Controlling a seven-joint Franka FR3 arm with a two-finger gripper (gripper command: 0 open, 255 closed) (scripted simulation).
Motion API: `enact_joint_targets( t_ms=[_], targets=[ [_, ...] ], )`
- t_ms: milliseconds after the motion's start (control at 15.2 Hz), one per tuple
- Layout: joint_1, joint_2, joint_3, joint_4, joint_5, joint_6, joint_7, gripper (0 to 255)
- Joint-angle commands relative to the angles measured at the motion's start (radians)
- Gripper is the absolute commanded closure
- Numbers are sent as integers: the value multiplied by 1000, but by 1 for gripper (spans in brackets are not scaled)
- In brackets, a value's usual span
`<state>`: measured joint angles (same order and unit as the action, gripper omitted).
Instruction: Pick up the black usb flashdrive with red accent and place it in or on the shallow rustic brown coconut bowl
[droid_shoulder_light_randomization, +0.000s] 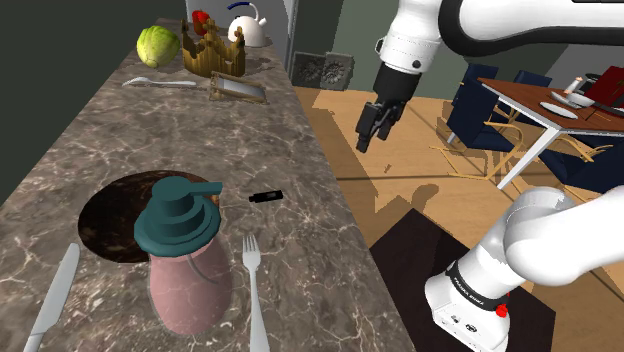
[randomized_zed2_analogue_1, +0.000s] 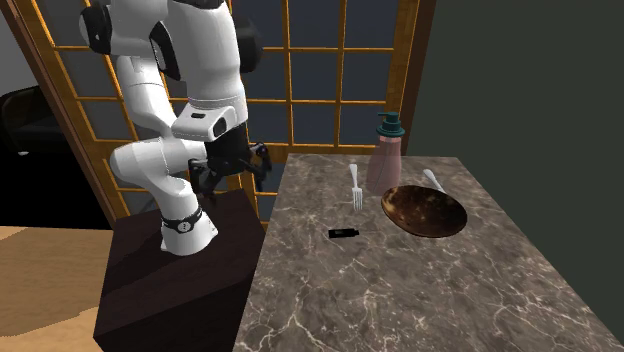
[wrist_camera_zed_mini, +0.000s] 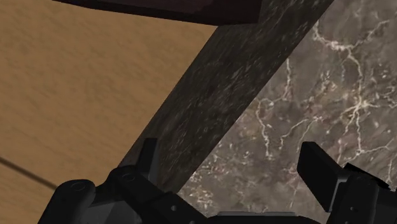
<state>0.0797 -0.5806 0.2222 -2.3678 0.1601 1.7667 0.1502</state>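
Observation:
The small black usb flashdrive (droid_shoulder_light_randomization: 265, 196) (randomized_zed2_analogue_1: 343, 233) lies flat on the marble counter (droid_shoulder_light_randomization: 300, 250), near the edge that faces the arm. The shallow dark brown bowl (droid_shoulder_light_randomization: 112, 215) (randomized_zed2_analogue_1: 423, 210) sits on the same counter, a short way from the drive; in the shoulder view a soap bottle hides part of it. My gripper (droid_shoulder_light_randomization: 372, 138) (randomized_zed2_analogue_1: 258, 168) (wrist_camera_zed_mini: 235, 168) hangs open and empty in the air beside the counter's edge, over the floor, well apart from the drive. In the wrist view its fingers (wrist_camera_zed_mini: 149, 159) stand wide apart above the counter's side and top.
A pink soap bottle with a teal pump (droid_shoulder_light_randomization: 185, 250) (randomized_zed2_analogue_1: 388, 155) stands next to the bowl, with a fork (droid_shoulder_light_randomization: 252, 290) (randomized_zed2_analogue_1: 355, 187) and a knife (droid_shoulder_light_randomization: 50, 295) nearby. The counter's far end holds a lettuce (droid_shoulder_light_randomization: 158, 45), a crown (droid_shoulder_light_randomization: 213, 52), a kettle (droid_shoulder_light_randomization: 245, 25) and a spoon (droid_shoulder_light_randomization: 160, 83).

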Motion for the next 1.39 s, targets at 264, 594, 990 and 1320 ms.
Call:
enact_joint_targets(
  t_ms=[264, 594, 990, 1320],
  targets=[
    [24, 173, 112, 89, 1, 95, 98, 0],
    [39, 338, 204, 193, -40, 159, 198, 0],
    [70, 563, 294, 355, -150, 202, 338, 0],
    [83, 618, 304, 348, -183, 256, 369, 0]
  ],
)
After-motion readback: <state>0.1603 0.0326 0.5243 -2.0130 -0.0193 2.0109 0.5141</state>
